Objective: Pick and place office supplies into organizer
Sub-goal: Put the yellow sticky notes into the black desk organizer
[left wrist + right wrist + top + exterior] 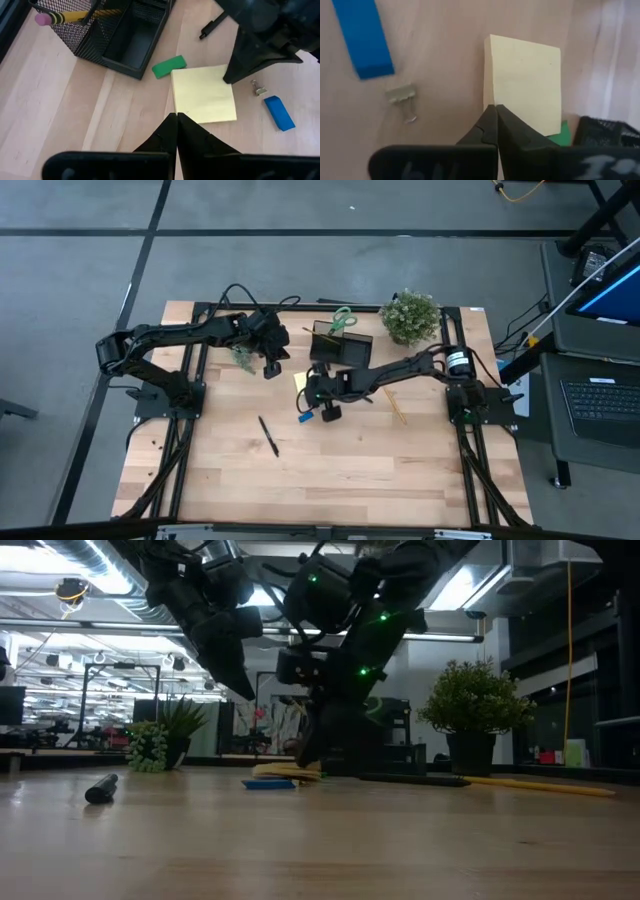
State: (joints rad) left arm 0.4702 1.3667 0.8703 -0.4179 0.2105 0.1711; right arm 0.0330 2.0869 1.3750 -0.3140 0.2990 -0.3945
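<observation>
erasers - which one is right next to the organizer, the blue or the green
The green eraser. It lies by the black mesh organizer, at the sticky-note pad's corner; the blue eraser lies beyond the pad's far side, by a binder clip.

Our left claw [176,131] raised above the surface, fingers pressed together, our right claw [495,125] reaching low across the middle, fingers closed, holding nothing

Sticky-note pad [204,95] lies just in front of the organizer [118,36], an eraser [169,67] between them. Beside the pad sits a binder clip [259,90], another eraser [279,113] next to it. A pen [268,435] lies well apart, possibly capped.
</observation>
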